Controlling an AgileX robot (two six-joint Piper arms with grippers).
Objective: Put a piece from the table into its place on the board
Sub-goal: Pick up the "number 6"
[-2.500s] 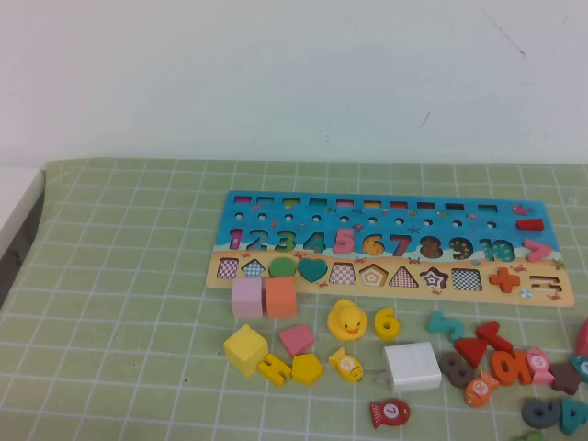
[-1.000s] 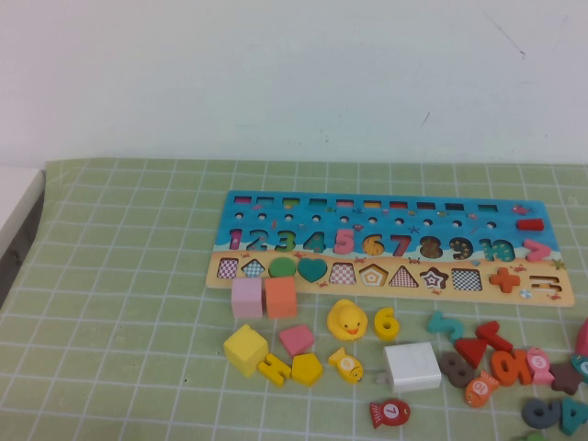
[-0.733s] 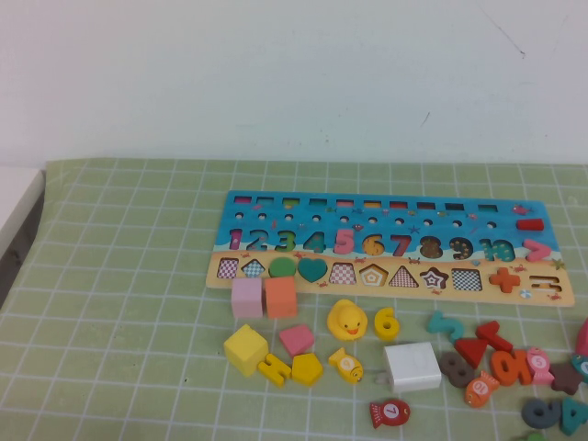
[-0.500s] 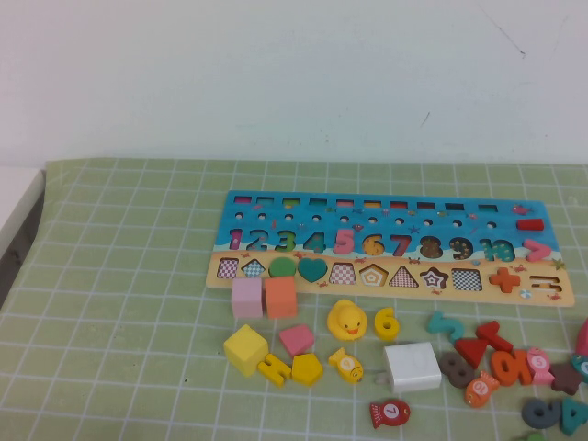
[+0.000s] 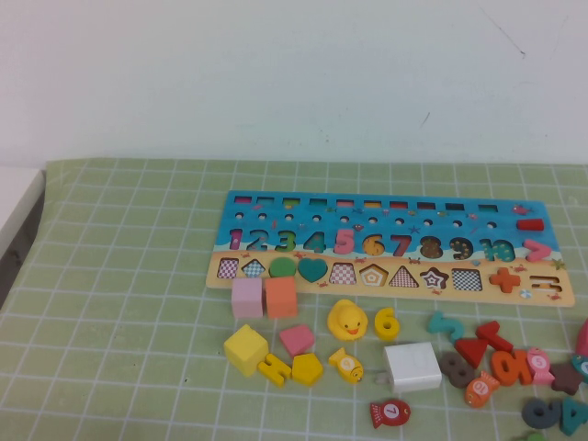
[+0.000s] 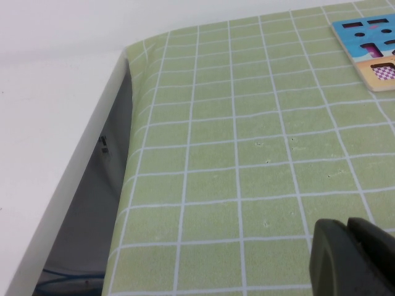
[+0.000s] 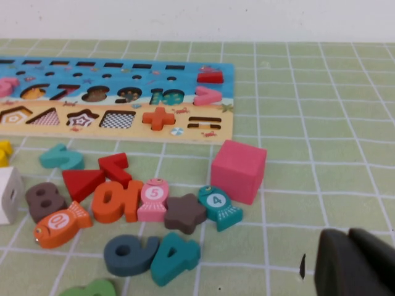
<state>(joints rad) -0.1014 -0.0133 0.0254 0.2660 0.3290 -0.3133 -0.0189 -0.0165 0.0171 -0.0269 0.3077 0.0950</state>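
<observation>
Piece (image 5: 387, 323) is still being left untouched at duck's (image 5: 347, 320) 3 o'clock, with closed left gripper (image 6: 349, 259) and right gripper (image 7: 349, 262) being kept parked at board's (image 5: 386, 209) 8 and 4 o'clock.

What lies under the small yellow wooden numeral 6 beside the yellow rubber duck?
Under the small yellow wooden numeral 6 only the green gridded table mat shows; the patch directly beneath it is covered. Neither gripper is near.

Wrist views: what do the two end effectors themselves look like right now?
Only a corner of each shows. The left end effector is two dark, matte, blocky fingers pressed together. The right end effector looks the same. No cables or markings visible.
</observation>
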